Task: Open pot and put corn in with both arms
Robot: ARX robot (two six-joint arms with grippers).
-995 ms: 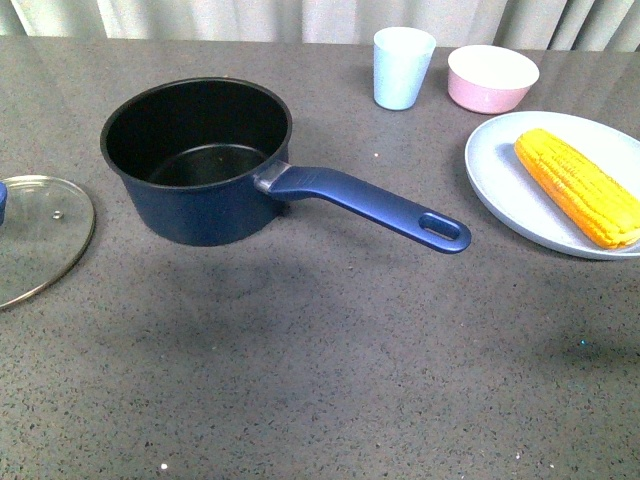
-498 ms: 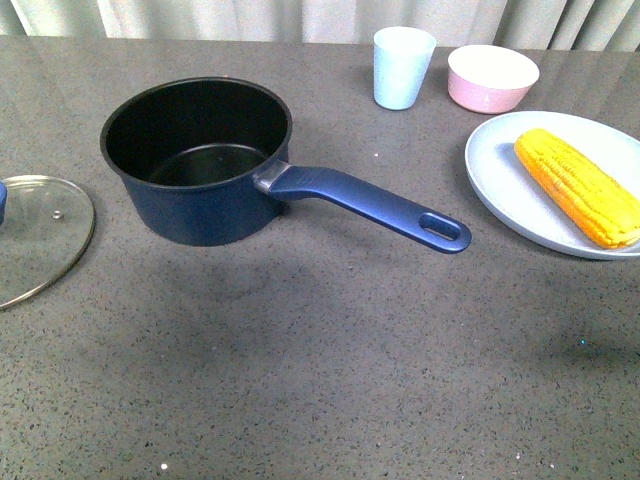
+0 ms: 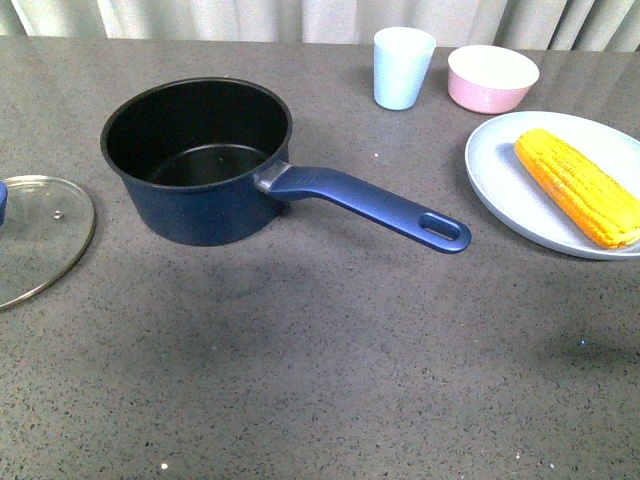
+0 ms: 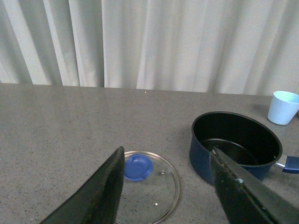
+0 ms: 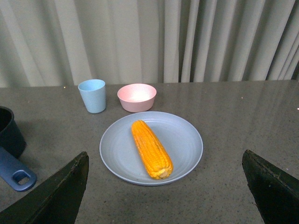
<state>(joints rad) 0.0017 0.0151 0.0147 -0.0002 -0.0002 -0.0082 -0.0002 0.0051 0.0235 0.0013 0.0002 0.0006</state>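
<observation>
Pot (image 3: 200, 205) stands uncovered with a bare black interior. Corn (image 3: 577, 187) lies on the plate (image 3: 497, 175), well apart from the pot, beyond its handle tip. Glass lid (image 3: 40, 235) lies flat on the pot's opposite side. Left gripper (image 4: 166, 154) has its fingers apart, holding nothing. Right gripper (image 5: 164, 156) is spread wide, holding nothing.

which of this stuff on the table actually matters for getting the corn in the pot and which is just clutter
Part of the job:
pot, already uncovered
glass lid, lying apart from the pot
corn
plate, holding the corn

Just lying about:
light blue cup
pink bowl
</observation>
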